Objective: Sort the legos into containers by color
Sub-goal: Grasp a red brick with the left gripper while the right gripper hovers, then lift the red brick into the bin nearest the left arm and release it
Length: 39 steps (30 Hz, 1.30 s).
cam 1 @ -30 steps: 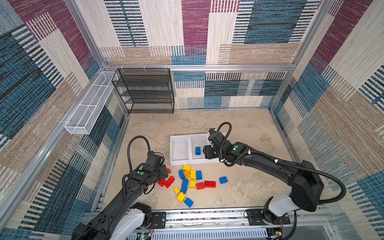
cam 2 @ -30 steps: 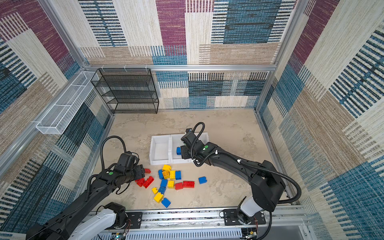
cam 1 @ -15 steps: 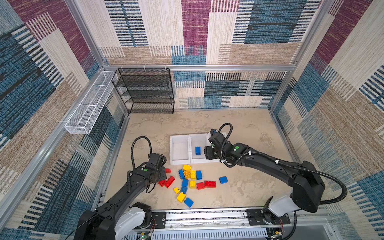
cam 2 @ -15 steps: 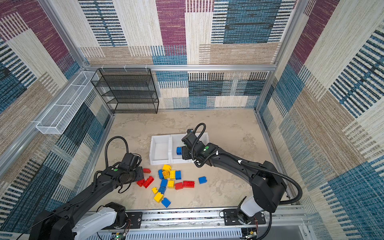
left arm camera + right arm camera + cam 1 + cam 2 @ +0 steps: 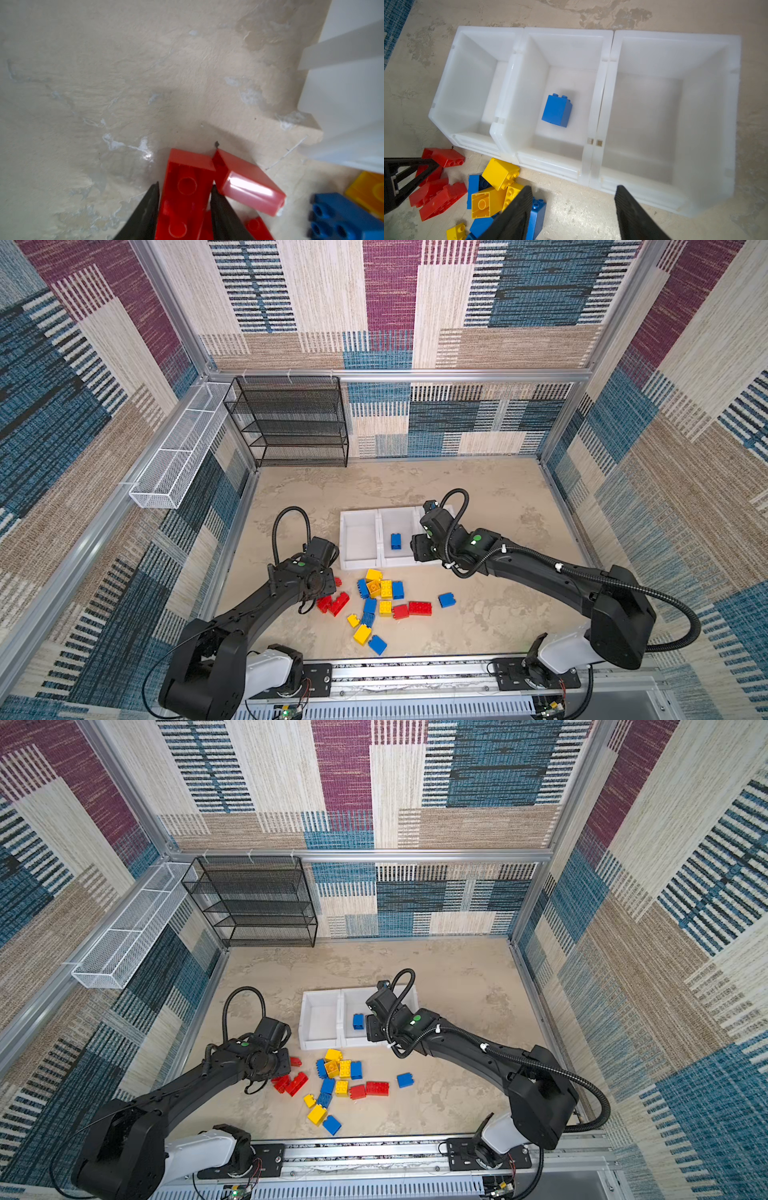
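Three white bins [image 5: 359, 541], seven blue bricks [image 5: 396, 541], six yellow bricks [image 5: 361, 634], roughly six red bricks [image 5: 419, 608]

Left fingers [image 5: 145, 216] close-set, right fingers [image 5: 517, 216] spread

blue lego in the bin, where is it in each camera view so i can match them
Top view: blue lego in the middle bin, near picture centre.
Top view: blue lego, same bin, slightly left of centre.
Left wrist: not in it; the blue brick there lies outside the bins.
Right wrist: blue lego near picture centre.
Shared landmark: the row of white bins.
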Available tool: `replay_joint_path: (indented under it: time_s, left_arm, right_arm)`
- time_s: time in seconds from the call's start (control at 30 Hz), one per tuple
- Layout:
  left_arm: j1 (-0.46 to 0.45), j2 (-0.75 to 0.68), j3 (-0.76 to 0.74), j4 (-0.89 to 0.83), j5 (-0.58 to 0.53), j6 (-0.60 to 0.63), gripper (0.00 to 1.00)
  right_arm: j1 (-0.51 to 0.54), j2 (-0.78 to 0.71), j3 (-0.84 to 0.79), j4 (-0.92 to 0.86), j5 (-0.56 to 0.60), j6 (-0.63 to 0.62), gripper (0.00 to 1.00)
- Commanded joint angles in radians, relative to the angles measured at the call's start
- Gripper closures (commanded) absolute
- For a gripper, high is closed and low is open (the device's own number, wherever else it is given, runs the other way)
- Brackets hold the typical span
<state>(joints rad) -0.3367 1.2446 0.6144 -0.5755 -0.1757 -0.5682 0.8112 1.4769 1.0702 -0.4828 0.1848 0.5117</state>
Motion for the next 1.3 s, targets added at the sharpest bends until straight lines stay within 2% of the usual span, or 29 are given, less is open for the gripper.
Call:
replay_joint_path:
  time_s: [0.0, 0.17, 0.33, 0.43, 0.57, 0.77, 1.07, 1.17, 1.27]
  left_arm:
    - [-0.001, 0.024, 0.008, 0.023, 0.008, 0.014, 0.64]
    - [0.0, 0.04, 0.022, 0.022, 0.022, 0.027, 0.77]
    - [-0.001, -0.021, 0.075, -0.013, 0.017, 0.045, 0.79]
    - [0.0, -0.045, 0.158, -0.021, 0.03, 0.083, 0.79]
    - [-0.014, -0.009, 0.305, -0.02, 0.077, 0.128, 0.79]
    - [-0.07, 0.149, 0.453, 0.012, 0.107, 0.169, 0.78]
    - [-0.08, 0.369, 0.521, 0.106, 0.161, 0.147, 0.76]
    - [-0.08, 0.397, 0.541, 0.108, 0.162, 0.144, 0.69]
    - [-0.08, 0.395, 0.546, 0.11, 0.15, 0.142, 0.58]
  right_arm:
    - [0.002, -0.016, -0.008, 0.02, 0.019, 0.02, 0.34]
    - [0.002, -0.037, -0.02, 0.013, 0.03, 0.03, 0.35]
    - [0.002, -0.049, -0.02, 0.003, 0.042, 0.032, 0.35]
    - [0.002, -0.055, -0.018, 0.0, 0.049, 0.033, 0.35]
    - [0.002, -0.063, -0.024, -0.003, 0.059, 0.037, 0.35]
    - [0.001, -0.076, -0.037, -0.007, 0.064, 0.053, 0.35]
    - [0.002, -0.108, -0.05, -0.033, 0.085, 0.069, 0.35]
    - [0.001, -0.12, -0.063, -0.034, 0.091, 0.076, 0.35]
    - [0.002, -0.126, -0.07, -0.036, 0.098, 0.079, 0.35]
